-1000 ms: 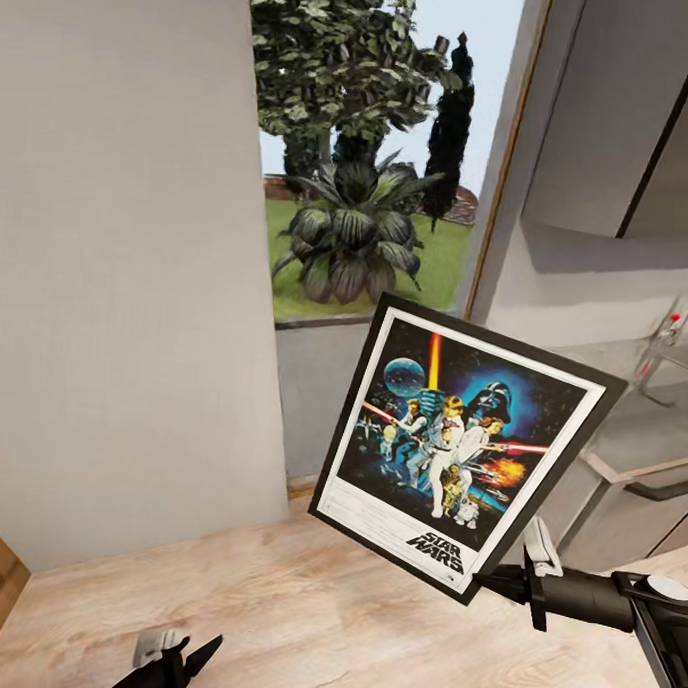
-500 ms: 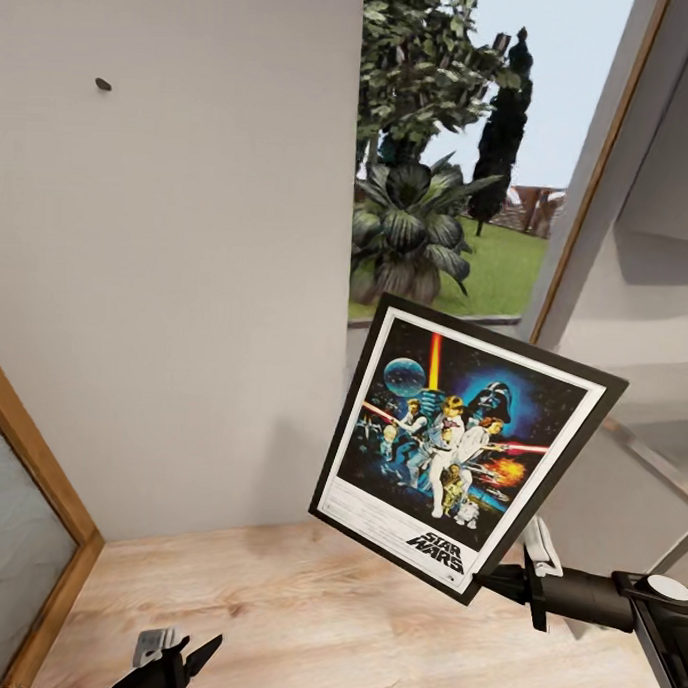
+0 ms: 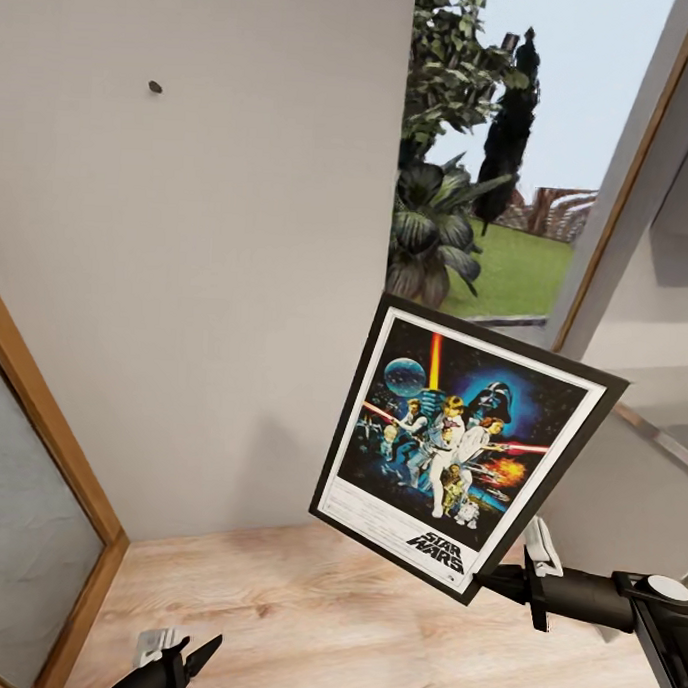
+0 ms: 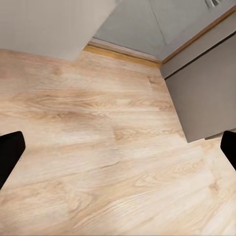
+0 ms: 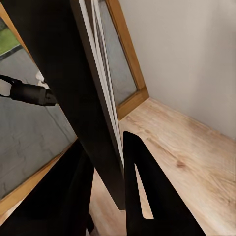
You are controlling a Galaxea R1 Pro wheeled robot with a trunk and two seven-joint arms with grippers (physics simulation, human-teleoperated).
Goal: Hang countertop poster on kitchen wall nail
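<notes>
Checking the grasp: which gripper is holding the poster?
The right gripper, shut on the lower corner of the poster; the left gripper hangs open and empty over the wood floor.

Left tool (image 3: pixel 175 662) cut off by frame edge — perhaps open; wall nail (image 3: pixel 154 86) tiny.

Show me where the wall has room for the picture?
The pale wall is bare around the nail, between the wooden door frame and the window. It is crowded lower right, where the right gripper holds the tilted poster. The left gripper hangs open over bare floor.
</notes>
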